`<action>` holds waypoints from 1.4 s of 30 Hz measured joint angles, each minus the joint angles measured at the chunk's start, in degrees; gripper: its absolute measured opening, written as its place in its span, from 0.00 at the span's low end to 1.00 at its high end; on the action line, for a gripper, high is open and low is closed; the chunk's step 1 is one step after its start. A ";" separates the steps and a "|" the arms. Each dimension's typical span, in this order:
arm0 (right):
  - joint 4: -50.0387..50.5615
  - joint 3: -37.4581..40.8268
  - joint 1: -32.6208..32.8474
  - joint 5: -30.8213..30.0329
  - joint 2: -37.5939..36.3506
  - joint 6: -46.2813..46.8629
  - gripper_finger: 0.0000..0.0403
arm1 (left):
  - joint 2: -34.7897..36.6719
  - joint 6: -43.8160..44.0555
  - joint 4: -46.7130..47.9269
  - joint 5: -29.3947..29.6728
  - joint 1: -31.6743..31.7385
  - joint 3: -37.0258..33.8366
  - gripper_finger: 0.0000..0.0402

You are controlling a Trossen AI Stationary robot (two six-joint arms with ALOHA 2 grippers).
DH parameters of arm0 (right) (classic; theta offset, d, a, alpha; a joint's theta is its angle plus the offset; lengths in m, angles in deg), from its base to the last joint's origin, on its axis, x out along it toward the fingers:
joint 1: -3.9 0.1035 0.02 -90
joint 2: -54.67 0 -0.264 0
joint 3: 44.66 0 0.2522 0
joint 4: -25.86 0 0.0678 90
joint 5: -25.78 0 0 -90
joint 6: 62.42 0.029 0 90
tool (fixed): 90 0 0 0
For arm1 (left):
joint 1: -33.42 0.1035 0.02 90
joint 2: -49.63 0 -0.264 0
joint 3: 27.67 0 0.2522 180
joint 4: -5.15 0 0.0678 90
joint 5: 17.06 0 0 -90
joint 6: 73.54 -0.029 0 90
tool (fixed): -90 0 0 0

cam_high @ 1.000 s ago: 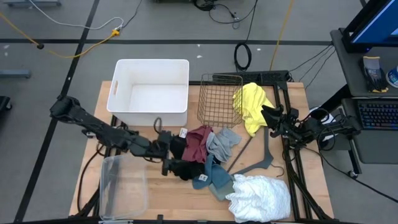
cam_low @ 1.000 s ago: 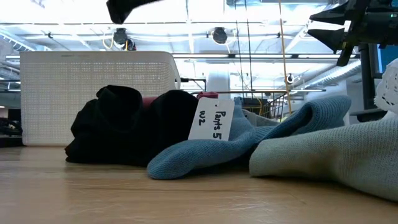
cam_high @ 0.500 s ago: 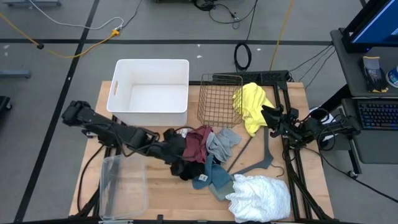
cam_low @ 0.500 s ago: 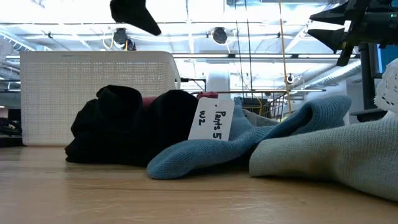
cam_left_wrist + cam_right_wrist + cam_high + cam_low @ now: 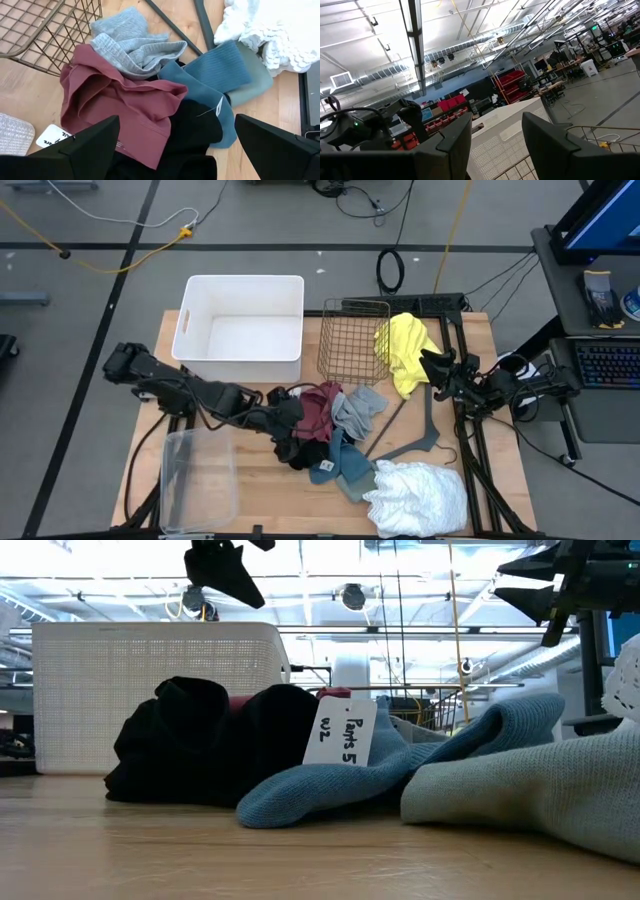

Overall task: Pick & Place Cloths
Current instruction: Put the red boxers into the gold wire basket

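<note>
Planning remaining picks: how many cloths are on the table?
7 visible: yellow cloth by the wire basket; maroon, grey, black, blue, grey-green piled centrally; white frilly front-right. More may be hidden.

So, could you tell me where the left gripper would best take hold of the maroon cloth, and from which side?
Probably at the raised fold along the maroon cloth's upper edge, coming straight down from above. That ridge stands up from the pile, so open fingers can straddle it. The left gripper is open and already hovers over it. Lower down it overlaps the black cloth.
</note>
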State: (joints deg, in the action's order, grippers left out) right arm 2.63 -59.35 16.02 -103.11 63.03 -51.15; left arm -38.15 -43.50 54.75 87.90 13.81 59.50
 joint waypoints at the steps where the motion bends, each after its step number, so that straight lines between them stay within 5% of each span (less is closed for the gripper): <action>1: -0.03 0.00 0.00 0.00 0.00 0.00 0.41 | 0.00 0.24 -0.01 0.01 -0.10 0.00 0.99; 22: 0.00 0.01 0.00 -0.01 0.00 0.00 0.41 | -4.20 6.17 1.99 6.27 0.85 -0.04 0.99; 28: 0.16 0.00 0.00 -0.02 0.02 0.00 0.41 | -10.53 2.79 0.62 3.45 1.69 -0.07 0.99; 42: 0.18 0.00 0.00 -0.02 0.01 0.01 0.41 | -12.91 -13.35 1.91 0.00 3.68 -0.07 0.99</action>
State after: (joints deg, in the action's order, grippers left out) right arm 2.81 -59.35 16.02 -103.13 63.04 -51.14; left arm -51.06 -56.85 56.66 87.90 17.48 59.43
